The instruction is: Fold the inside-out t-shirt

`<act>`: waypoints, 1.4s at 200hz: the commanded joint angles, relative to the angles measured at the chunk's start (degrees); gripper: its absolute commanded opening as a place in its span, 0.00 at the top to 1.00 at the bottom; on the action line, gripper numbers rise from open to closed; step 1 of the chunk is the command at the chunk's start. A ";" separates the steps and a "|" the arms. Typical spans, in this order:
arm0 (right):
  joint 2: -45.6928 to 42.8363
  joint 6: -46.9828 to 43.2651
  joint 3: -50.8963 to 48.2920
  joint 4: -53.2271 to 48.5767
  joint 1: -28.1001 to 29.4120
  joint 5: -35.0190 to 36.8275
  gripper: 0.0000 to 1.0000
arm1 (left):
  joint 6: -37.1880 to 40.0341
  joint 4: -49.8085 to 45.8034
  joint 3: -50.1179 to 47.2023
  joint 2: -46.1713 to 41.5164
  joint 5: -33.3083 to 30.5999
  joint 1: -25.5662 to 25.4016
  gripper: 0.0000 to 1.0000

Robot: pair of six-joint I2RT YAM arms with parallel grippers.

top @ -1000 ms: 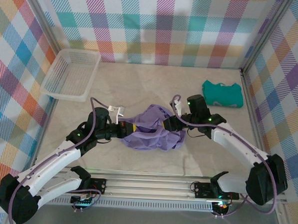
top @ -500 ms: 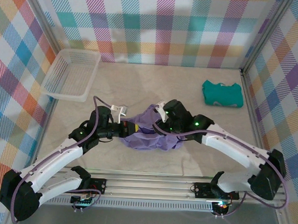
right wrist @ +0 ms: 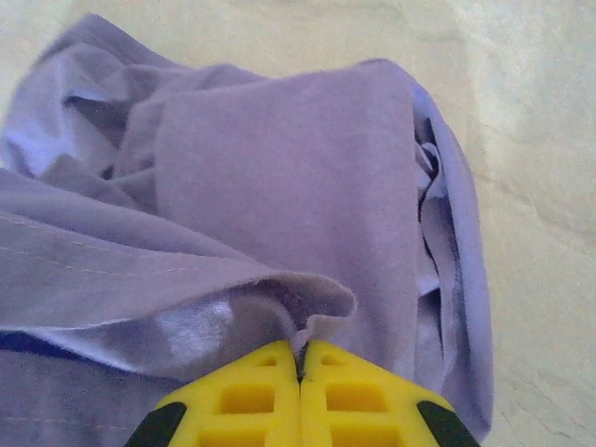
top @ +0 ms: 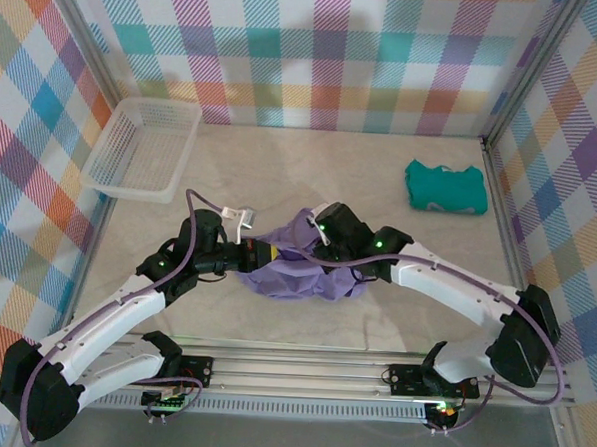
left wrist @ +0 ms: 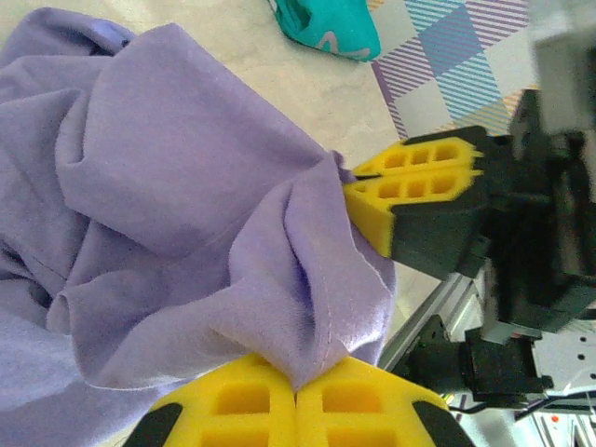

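Compared with one second earlier, the right gripper (top: pixel 313 250) is sitting further left, having swung from the right edge of the heap to its top, and its jaws, then partly open, are now pressing together; the left gripper (top: pixel 267 254) is holding almost the same place at the heap's left side. The inside-out t-shirt (top: pixel 298 280) is lying crumpled in a lavender mound near the middle of the table (top: pixel 281 173), between the two arms. In the left wrist view, the left gripper (left wrist: pixel 296 391) is closing fully, its yellow fingers meeting with a fold of the t-shirt (left wrist: pixel 186 186) pinched at their seam. Across the fold, the right gripper (left wrist: pixel 372 182) is biting the same ridge of cloth from the opposite side, fingers together. In the right wrist view, the right gripper (right wrist: pixel 300 372) is clamping a curled edge of the t-shirt (right wrist: pixel 279 177), with no gap showing between its pads. A teal folded garment (top: pixel 445 186) is resting well apart at the far right, and a clear mesh basket (top: pixel 142 147) is standing at the far left.
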 commanded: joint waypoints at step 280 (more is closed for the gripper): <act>-11.15 -0.37 -10.78 15.14 -17.64 -52.09 0.80 | -0.10 -4.76 0.86 -1.42 -10.84 -0.21 1.00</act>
